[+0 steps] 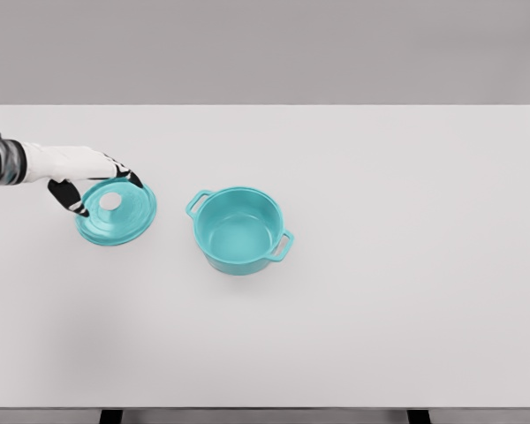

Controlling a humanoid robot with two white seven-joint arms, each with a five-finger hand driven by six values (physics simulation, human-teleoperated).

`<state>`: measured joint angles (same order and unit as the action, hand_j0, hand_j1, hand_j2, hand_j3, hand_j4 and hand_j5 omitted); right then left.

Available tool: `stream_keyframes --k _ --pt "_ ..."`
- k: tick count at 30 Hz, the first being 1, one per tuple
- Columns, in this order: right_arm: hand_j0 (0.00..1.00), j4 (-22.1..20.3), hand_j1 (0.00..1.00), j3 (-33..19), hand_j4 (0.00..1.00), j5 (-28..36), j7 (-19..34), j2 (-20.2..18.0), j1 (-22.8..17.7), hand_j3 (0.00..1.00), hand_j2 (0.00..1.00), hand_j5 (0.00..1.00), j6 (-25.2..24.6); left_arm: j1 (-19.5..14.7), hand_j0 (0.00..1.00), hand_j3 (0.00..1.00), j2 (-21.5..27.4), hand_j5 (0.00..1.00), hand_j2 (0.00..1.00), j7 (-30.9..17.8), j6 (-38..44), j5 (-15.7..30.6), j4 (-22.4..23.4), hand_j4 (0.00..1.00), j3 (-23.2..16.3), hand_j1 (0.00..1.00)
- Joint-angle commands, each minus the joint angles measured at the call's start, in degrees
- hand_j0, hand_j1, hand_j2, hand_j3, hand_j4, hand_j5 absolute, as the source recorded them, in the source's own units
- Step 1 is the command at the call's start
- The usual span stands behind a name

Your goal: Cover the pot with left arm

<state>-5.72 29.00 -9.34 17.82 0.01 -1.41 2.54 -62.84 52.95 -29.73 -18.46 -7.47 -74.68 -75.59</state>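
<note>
White table (380, 336), teal pot (239, 231)

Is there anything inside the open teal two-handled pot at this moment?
Nothing shows inside the teal two-handled pot: its bare teal floor is visible, though the near wall hides a strip of it. The round teal lid sits to its left, with the left hand over it.

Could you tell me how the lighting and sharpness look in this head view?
Head view: flat, even light with no glare; only faint shadows under the pot and lid; edges slightly soft, most so on the left hand over the lid.
</note>
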Motion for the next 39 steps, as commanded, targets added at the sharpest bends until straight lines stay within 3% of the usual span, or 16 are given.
stream_keyframes --k 1,8,30,39 --pt "1.0 0.0 1.0 0.01 1.0 0.02 0.02 -0.01 0.0 1.0 1.0 1.0 0.01 0.0 0.82 0.82 -0.13 0.82 0.82 0.28 0.18 -0.09 -0.12 0.82 0.09 0.82" --pt "1.0 0.0 1.0 0.01 1.0 0.02 0.02 -0.01 0.0 1.0 1.0 1.0 0.01 0.18 0.82 0.82 0.57 0.82 0.82 0.28 -0.43 -0.18 -3.37 0.82 0.09 0.82" --pt "1.0 0.0 1.0 0.01 1.0 0.02 0.02 -0.01 -0.09 1.0 1.0 1.0 0.01 0.97 0.8 0.8 0.22 0.8 0.8 0.37 0.36 -3.34 -2.93 0.8 0.09 0.8" --pt "1.0 0.0 1.0 0.01 1.0 0.02 0.02 -0.01 0.0 1.0 1.0 1.0 0.01 1.41 0.73 0.73 0.13 0.73 0.73 0.55 0.45 -3.61 -2.93 0.73 0.09 0.73"
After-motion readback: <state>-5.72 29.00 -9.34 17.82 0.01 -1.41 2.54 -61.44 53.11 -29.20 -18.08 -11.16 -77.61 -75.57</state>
